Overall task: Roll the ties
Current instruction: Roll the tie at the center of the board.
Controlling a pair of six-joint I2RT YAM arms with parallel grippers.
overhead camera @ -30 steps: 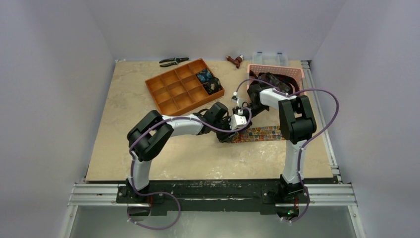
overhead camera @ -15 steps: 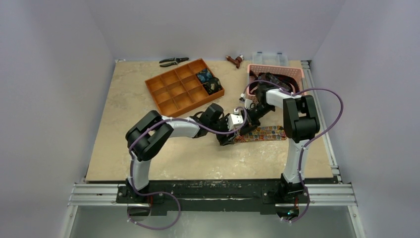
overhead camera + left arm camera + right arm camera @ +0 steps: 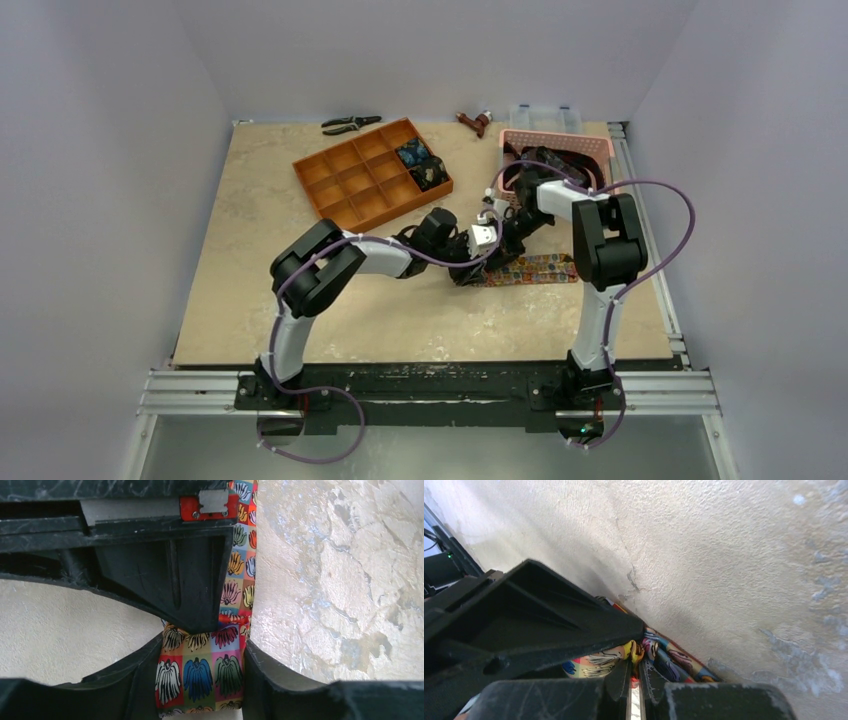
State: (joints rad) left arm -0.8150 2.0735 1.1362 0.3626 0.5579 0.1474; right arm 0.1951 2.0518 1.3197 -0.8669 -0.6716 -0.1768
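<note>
No readable text, views perhaps too coarse

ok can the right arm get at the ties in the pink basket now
Probably not yet: the right gripper is shut on the printed tie. The basket itself sits close by, open-topped.

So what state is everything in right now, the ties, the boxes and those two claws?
colourful tie: long part flat on the table, one end bunched between both grippers
left gripper: closing on the colourful tie
right gripper: shut on the colourful tie
orange tray: two coiled ties in its far-right compartments, others empty
pink basket: dark ties heaped inside
</note>
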